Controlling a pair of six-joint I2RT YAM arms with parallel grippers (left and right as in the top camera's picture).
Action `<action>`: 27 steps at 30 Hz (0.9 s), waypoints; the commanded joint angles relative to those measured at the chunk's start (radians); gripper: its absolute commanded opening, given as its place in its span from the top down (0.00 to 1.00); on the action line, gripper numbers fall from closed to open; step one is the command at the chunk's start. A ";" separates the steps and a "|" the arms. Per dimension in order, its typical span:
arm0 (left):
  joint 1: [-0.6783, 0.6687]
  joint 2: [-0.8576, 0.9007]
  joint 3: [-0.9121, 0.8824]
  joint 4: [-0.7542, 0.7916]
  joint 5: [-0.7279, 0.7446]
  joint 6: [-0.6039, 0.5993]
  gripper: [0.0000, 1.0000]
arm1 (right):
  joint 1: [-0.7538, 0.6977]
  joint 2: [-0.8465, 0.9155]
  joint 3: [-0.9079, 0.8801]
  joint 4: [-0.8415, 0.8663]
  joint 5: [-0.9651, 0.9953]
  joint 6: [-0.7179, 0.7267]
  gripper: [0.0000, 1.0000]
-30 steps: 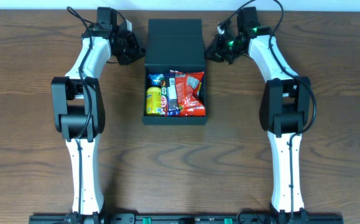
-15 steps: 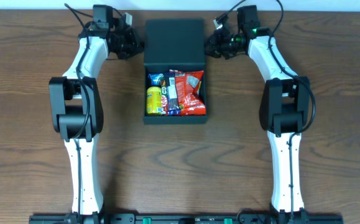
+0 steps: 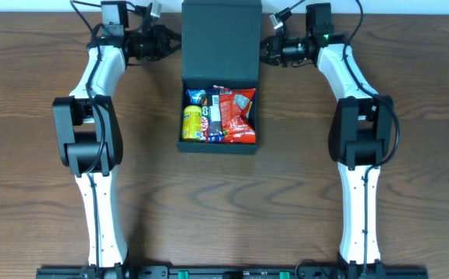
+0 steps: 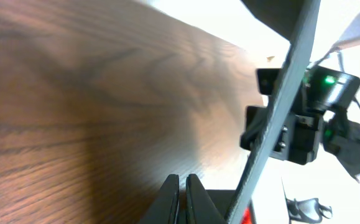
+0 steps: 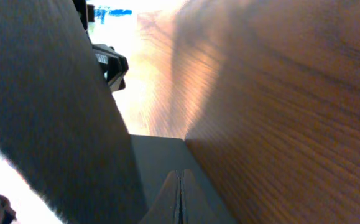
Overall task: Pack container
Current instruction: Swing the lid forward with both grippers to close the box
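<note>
The black container (image 3: 219, 149) sits mid-table with its tray open. It holds a yellow can (image 3: 191, 124), a small blue packet (image 3: 195, 98), a dark bar (image 3: 215, 116) and a red packet (image 3: 241, 116). Its hinged lid (image 3: 220, 39) stands raised at the far side. My left gripper (image 3: 171, 43) is shut at the lid's left edge. My right gripper (image 3: 266, 53) is shut at its right edge. In the left wrist view the shut fingers (image 4: 183, 190) lie beside the tilted lid edge (image 4: 279, 118). In the right wrist view the shut fingers (image 5: 180, 186) lie beside the lid face (image 5: 43, 112).
Brown wooden table (image 3: 410, 217) all round the box. The table's far edge runs just behind the lid and both wrists. Cables loop off both wrists at the back. Both arm bases stand at the near edge.
Both grippers have moved toward the far edge and up alongside the lid. The lid has swung up and now looks larger in the overhead view.
</note>
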State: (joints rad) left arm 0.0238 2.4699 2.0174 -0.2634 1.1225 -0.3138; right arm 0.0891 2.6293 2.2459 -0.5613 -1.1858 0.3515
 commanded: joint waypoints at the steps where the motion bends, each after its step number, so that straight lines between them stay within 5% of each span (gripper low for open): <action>1: 0.004 0.005 0.024 0.032 0.137 0.015 0.94 | 0.000 -0.106 0.019 0.005 -0.080 -0.043 0.99; 15: 0.004 -0.107 0.028 0.055 0.191 0.050 0.94 | 0.004 -0.241 0.019 -0.056 -0.076 -0.085 0.99; 27: 0.003 -0.257 0.028 0.004 0.194 0.147 0.94 | 0.024 -0.393 0.019 -0.510 0.278 -0.426 0.99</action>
State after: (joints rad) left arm 0.0288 2.2387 2.0232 -0.2436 1.3025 -0.2199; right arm 0.0933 2.3104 2.2498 -1.0485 -0.9989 0.0612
